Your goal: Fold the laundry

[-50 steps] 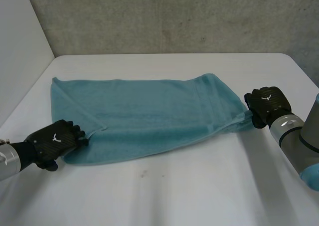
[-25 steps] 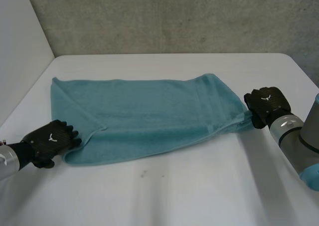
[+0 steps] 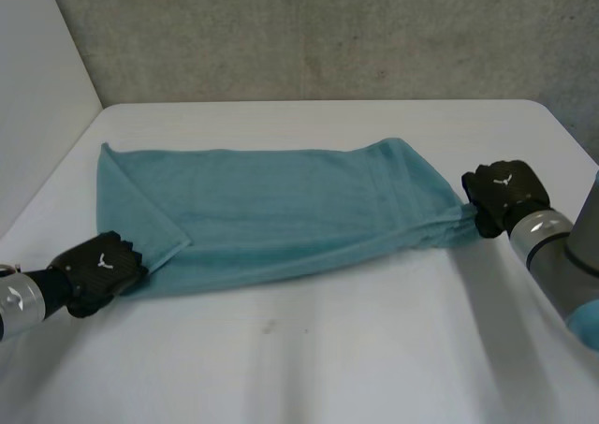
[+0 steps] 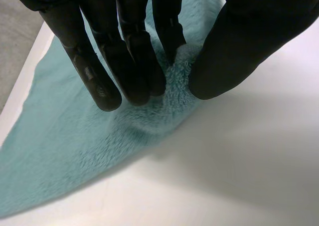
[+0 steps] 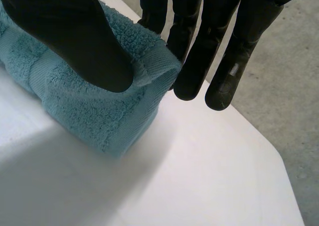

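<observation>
Lab — concrete wall [image 3: 328, 31], white table [image 3: 328, 368]

The right hand [image 5: 70, 41] pinches a bunched end of the teal towel [image 5: 89, 111]. The thumb presses on top of the hemmed fold and the straight fingers [image 5: 194, 61] stand against its far side. The towel rests on the white tabletop [image 5: 199, 176]. Grey floor [image 5: 284, 96] lies beyond the tabletop's edge.

Towel [image 3: 281, 209]: teal terry cloth, fluffy pile, matt. Hem band [image 5: 149, 69]: flatter, ribbed weave. Desk [image 3: 356, 349]: white, smooth, matt. Left hand [image 3: 98, 272] fingers [image 4: 94, 76]: black, smooth, faint sheen, plastic-looking. Wall [image 3: 328, 31]: grey, rough, mottled, concrete-like.
</observation>
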You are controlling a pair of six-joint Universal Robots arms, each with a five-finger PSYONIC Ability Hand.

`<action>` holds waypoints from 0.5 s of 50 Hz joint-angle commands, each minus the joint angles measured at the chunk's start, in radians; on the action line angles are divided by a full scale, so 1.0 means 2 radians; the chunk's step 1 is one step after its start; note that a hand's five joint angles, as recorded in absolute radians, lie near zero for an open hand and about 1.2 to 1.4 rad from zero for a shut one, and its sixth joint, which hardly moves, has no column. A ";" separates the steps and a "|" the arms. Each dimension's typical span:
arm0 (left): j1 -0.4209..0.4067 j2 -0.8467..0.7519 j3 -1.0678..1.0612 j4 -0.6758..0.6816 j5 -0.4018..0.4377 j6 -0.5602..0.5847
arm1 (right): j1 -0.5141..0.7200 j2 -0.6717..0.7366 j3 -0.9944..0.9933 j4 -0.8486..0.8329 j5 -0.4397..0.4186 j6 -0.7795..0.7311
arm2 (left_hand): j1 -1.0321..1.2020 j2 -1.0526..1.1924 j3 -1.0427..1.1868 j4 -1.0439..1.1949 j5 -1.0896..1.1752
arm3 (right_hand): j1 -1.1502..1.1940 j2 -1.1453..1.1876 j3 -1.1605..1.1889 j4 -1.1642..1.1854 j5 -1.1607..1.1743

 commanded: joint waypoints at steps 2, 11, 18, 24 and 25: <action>-0.021 0.049 0.031 0.000 -0.035 -0.044 | -0.005 -0.046 -0.066 0.132 -0.001 -0.001 | 0.149 0.102 0.105 0.103 0.122 | 0.211 0.109 0.107 0.102 0.116; -0.028 0.106 0.028 0.000 -0.045 -0.292 | -0.008 -0.068 -0.093 0.271 -0.014 -0.047 | 0.149 0.102 0.105 0.103 0.122 | 0.211 0.109 0.107 0.102 0.116; -0.073 0.033 0.052 0.001 -0.117 -0.321 | -0.002 -0.007 -0.107 0.288 -0.004 -0.125 | 0.149 0.102 0.105 0.103 0.122 | 0.211 0.109 0.107 0.102 0.116; -0.129 -0.016 0.161 0.003 -0.195 -0.349 | 0.001 0.054 -0.194 0.287 0.015 -0.123 | 0.149 0.102 0.105 0.103 0.122 | 0.211 0.109 0.107 0.102 0.116; -0.129 -0.016 0.162 0.003 -0.196 -0.349 | 0.001 0.058 -0.209 0.286 0.019 -0.121 | 0.149 0.102 0.105 0.103 0.122 | 0.211 0.109 0.107 0.102 0.116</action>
